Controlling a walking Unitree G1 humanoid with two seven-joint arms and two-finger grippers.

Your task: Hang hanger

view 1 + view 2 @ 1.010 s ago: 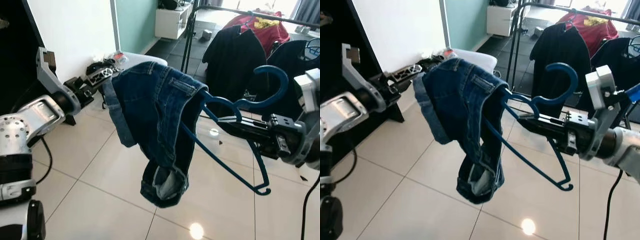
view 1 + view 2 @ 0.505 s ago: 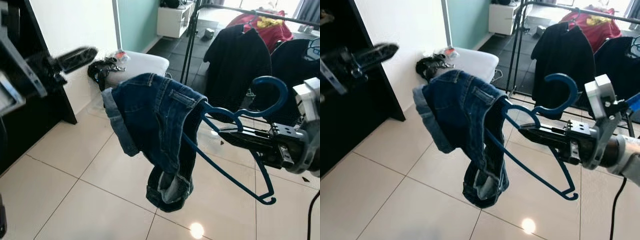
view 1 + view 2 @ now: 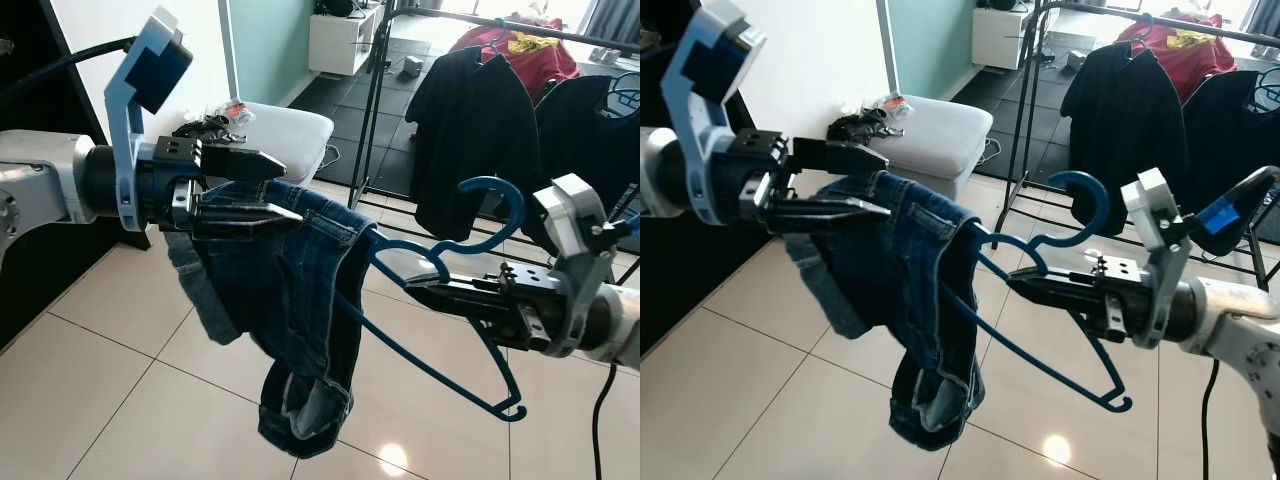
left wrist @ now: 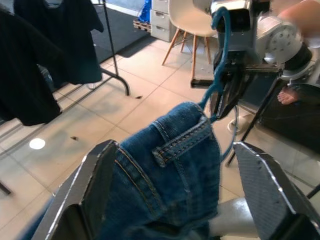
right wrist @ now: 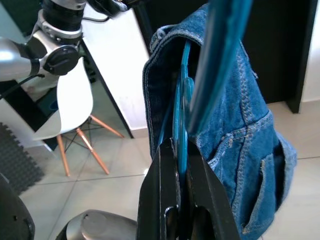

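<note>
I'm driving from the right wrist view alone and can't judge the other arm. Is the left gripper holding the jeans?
Observer: No. The left gripper is open, and its fingers straddle the waistband of the jeans without closing on it.
Operator: Is the hook anywhere near the rack?
Observer: Not yet. The blue hanger, clamped in the right gripper, has its hook free in the air. The clothes rack stands farther back, and dark garments hang on it.
</note>
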